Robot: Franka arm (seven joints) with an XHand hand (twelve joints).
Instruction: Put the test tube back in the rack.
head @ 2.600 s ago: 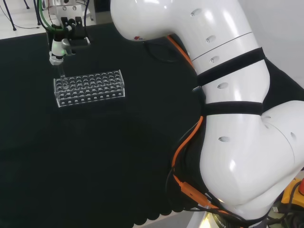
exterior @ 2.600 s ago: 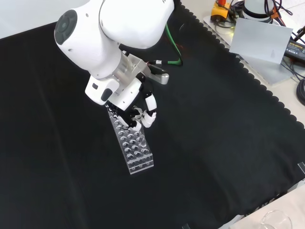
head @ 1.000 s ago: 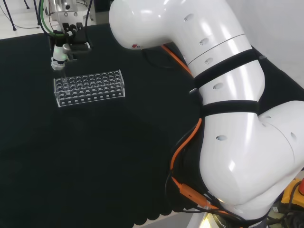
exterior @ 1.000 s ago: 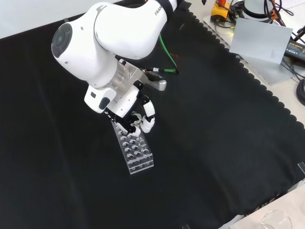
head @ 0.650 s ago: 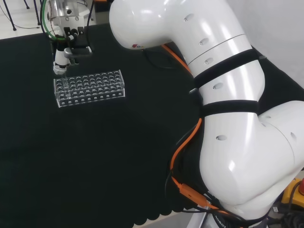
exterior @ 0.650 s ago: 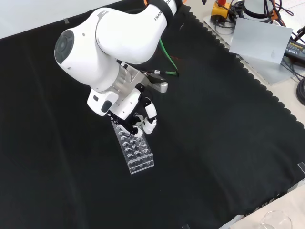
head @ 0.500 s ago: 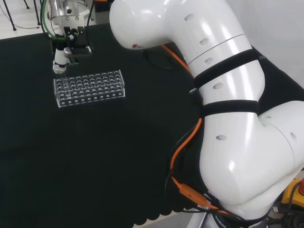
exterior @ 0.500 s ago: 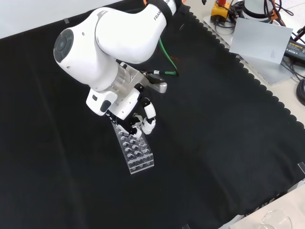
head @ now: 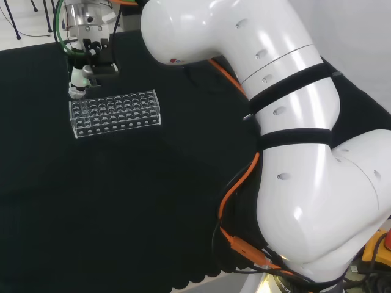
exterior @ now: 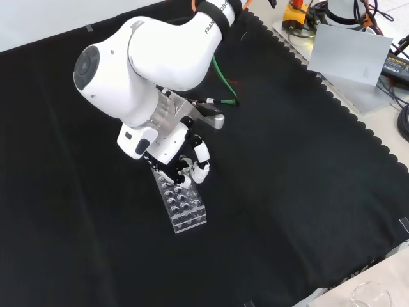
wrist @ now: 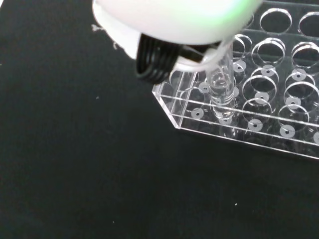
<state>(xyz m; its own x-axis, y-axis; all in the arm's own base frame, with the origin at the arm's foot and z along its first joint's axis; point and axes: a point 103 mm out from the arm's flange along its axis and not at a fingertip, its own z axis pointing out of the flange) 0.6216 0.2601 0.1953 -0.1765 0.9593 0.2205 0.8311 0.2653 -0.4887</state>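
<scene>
the hand hangs over one end of a clear plastic test tube rack that lies on the black-clothed surface. in the front view the hand sits at the rack's upper end, with the rest of the rack stretching away below it toward the view's bottom. in the head view the hand is just above the left end of the rack, and the rack runs off to the hand's right.

in the wrist view a clear glass test tube stands upright right under the hand, its lower part down inside a hole of the rack in the row along the rack's long side, one hole in from the corner. the tube's top runs up into the blurred white part of the hand, where a black ribbed piece shows beside it. the fingers are curled in around the tube's upper end, so the hand is grasping the test tube. the other holes of the rack near the hand look unfilled.
</scene>
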